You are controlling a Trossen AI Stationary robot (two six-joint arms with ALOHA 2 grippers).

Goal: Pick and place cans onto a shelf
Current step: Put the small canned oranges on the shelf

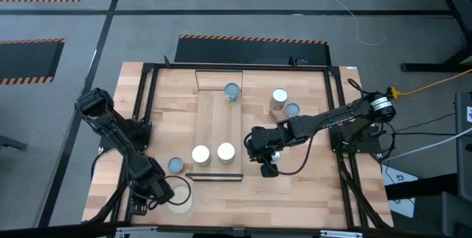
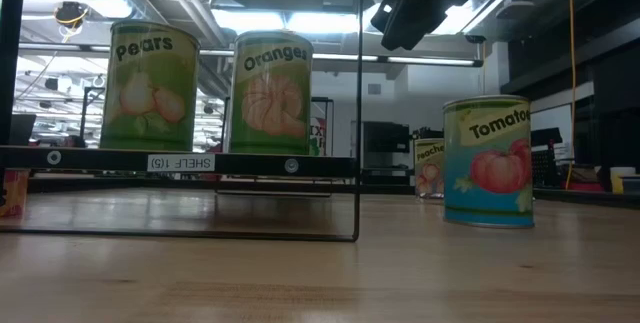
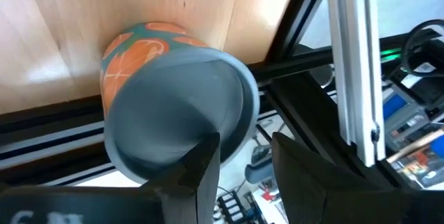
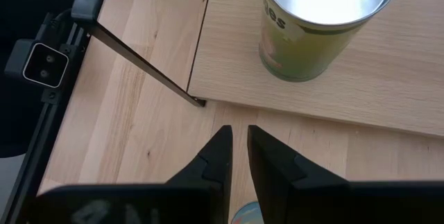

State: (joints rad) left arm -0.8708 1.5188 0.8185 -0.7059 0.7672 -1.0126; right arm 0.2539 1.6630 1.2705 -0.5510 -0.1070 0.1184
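The shelf (image 1: 219, 124) lies mid-table. Two pale-topped cans (image 1: 201, 155) (image 1: 226, 152) stand at its near end, labelled Pears (image 2: 150, 88) and Oranges (image 2: 272, 93). A grey-topped can (image 1: 231, 91) stands at its far end. Three more cans (image 1: 279, 99) (image 1: 292, 110) stand on the table to its right, one (image 1: 176, 165) to its left. At the near left corner my left gripper (image 1: 164, 192) (image 3: 246, 144) is open at an orange-labelled can (image 3: 149, 50). My right gripper (image 1: 264, 161) (image 4: 238, 137) hangs right of the shelf's near end, open by a narrow gap, with nothing in it. My left gripper straddles the orange-labelled can's rim (image 3: 239, 123): one finger (image 3: 201, 172) stands over the can's hollow grey end, the other (image 3: 298, 175) outside its wall. A gap shows between the wall and the outer finger. Whether the inner finger touches the can I cannot tell.
A black frame (image 1: 140, 120) runs round the tabletop, and its rails (image 3: 291, 64) pass right behind the left gripper's can. A pale round disc (image 1: 181, 196) shows beside my left gripper. The shelf's dark end strip (image 4: 139, 54) lies ahead of my right gripper. Bare wood lies right of the shelf's near end (image 1: 302, 175).
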